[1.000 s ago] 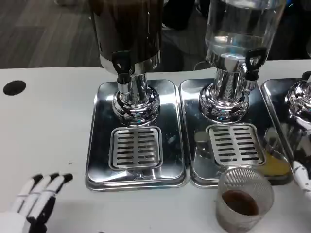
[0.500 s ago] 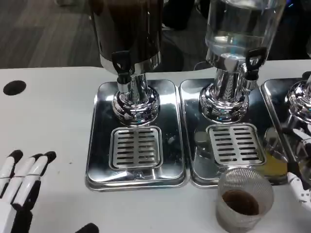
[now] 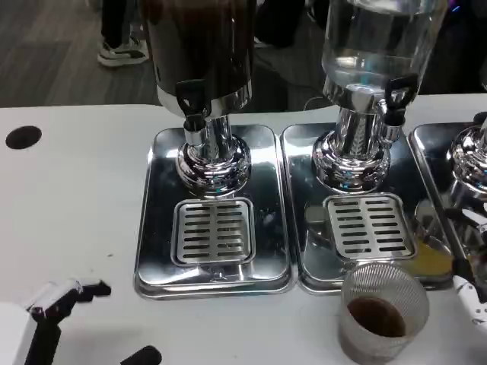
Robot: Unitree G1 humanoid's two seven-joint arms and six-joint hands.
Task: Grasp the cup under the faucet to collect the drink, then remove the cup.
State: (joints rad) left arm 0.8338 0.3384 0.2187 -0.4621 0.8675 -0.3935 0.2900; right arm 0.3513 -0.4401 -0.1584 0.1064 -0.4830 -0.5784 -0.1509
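The left hand (image 3: 53, 319) sits at the near left corner of the white table (image 3: 76, 205), its white back low in the frame and its black-tipped fingers (image 3: 91, 290) drawn together and pointing right, toward the nearest tray. A separate black tip (image 3: 141, 355) shows at the near edge just to the right of it. The hand holds nothing and touches nothing; its fingers look loosely curled rather than spread.

The right hand (image 3: 475, 300) appears only as white fingers with black tips at the right edge, near the cup but apart from it. Whether its fingers are spread or closed cannot be told.

The cup (image 3: 383, 310), clear and ribbed, stands upright on the table at the near right, just in front of the middle tray's near rim. It holds a shallow layer of dark drink. It is not under any faucet.

The left tray (image 3: 152, 251) carries the dark dispenser (image 3: 202, 46), whose black faucet (image 3: 190, 103) hangs above a slotted drip grate (image 3: 213, 232). The middle tray (image 3: 298, 251) carries the clear dispenser (image 3: 377, 42), with its own black tap (image 3: 396, 95) turned to the right and a second grate (image 3: 369, 226) below. A third tray (image 3: 426, 148) begins at the far right, with a chrome base (image 3: 472, 156) on it. A black round hole (image 3: 23, 138) marks the table at far left.
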